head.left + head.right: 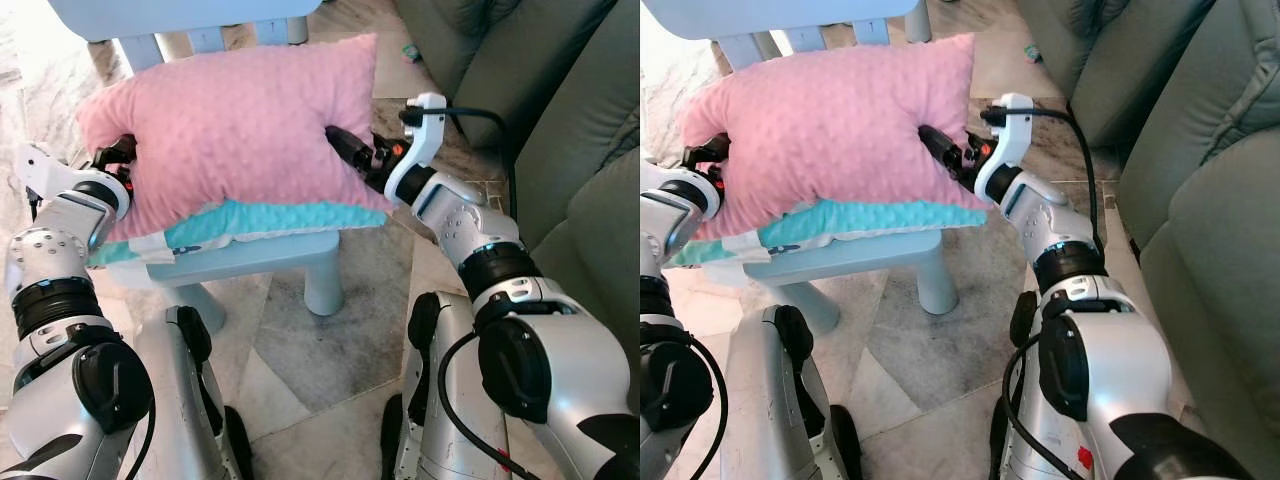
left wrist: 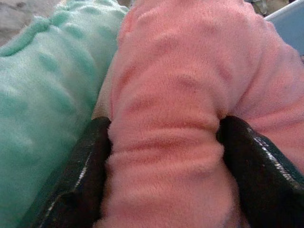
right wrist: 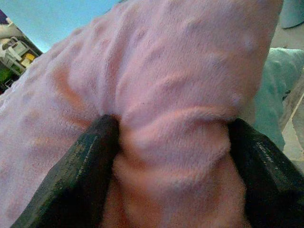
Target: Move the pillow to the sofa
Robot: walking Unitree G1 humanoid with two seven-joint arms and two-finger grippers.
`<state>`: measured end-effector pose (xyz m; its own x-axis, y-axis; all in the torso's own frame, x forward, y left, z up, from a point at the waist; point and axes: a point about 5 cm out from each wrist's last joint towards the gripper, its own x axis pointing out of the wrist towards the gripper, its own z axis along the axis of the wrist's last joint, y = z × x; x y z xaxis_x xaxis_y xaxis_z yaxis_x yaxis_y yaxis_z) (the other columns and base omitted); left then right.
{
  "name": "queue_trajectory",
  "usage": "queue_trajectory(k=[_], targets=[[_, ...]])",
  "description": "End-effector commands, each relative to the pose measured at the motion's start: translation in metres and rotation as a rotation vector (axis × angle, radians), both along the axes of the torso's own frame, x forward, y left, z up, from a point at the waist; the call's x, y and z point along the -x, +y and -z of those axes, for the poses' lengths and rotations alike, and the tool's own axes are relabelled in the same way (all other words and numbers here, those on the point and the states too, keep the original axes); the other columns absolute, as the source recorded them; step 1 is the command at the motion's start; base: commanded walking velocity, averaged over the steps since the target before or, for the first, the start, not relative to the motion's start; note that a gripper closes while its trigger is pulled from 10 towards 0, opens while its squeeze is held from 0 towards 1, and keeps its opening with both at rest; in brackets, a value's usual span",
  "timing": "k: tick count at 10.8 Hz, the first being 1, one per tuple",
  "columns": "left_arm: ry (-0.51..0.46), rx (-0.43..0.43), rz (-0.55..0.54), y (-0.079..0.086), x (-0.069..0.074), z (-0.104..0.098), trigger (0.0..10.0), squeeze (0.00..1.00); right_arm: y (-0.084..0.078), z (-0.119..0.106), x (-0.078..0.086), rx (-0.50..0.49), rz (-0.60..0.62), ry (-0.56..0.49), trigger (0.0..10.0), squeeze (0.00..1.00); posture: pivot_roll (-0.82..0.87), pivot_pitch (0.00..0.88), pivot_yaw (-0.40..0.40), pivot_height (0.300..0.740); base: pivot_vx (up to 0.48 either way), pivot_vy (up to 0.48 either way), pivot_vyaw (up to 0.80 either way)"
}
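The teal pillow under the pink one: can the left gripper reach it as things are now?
Probably not yet. The left gripper is shut on the pink pillow, which lies on top of the teal pillow. Only the teal one's front edge is free.

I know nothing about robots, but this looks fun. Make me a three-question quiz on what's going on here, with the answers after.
1. True or false: both grippers are pinching the pink pillow.
2. Which thing lies directly under the pink pillow?
A. a teal pillow
B. a folded towel
C. a book
3. Fill in: the grey sofa stands on the robot's ____ side.

Key
1. True. The left gripper and the right gripper each squeeze a fold of pink fabric between black fingers.
2. A. Both pillows sit on a pale blue chair.
3. Right.
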<state>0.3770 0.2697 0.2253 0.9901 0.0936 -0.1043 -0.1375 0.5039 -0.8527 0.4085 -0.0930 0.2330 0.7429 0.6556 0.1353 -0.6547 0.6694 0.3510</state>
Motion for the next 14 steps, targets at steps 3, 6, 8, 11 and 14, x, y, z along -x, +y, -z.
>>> queue_trajectory(k=[3, 6, 8, 11, 14], targets=[[0.013, -0.003, 0.124, -0.01, 0.003, 0.005, 0.0, 0.0, 0.002, 0.009, 0.005, 0.0, -0.055, 0.01, 0.0, 0.0, 0.0, 0.296, 0.001, 0.359, 0.0, 0.0, 0.0], [0.012, -0.149, 0.215, -0.008, 0.022, 0.012, 0.0, 0.0, -0.007, 0.013, 0.009, -0.037, -0.059, -0.003, 0.0, 0.0, 0.0, 0.288, -0.001, 0.359, 0.0, 0.0, 0.0], [0.019, -0.245, 0.226, -0.003, 0.033, 0.017, 0.0, 0.0, -0.01, 0.014, 0.012, -0.045, -0.063, -0.015, 0.0, 0.0, 0.0, 0.287, -0.002, 0.359, 0.0, 0.0, 0.0], [-0.063, -0.283, 0.167, 0.004, 0.038, 0.007, 0.0, 0.0, -0.012, 0.012, 0.015, -0.07, -0.037, -0.049, 0.0, 0.0, 0.0, 0.286, -0.004, 0.359, 0.0, 0.0, 0.0], [-0.093, -0.315, 0.17, 0.0, 0.039, 0.003, 0.0, 0.0, -0.008, 0.01, 0.018, -0.061, -0.053, -0.065, 0.0, 0.0, 0.0, 0.297, -0.008, 0.359, 0.0, 0.0, 0.0]])
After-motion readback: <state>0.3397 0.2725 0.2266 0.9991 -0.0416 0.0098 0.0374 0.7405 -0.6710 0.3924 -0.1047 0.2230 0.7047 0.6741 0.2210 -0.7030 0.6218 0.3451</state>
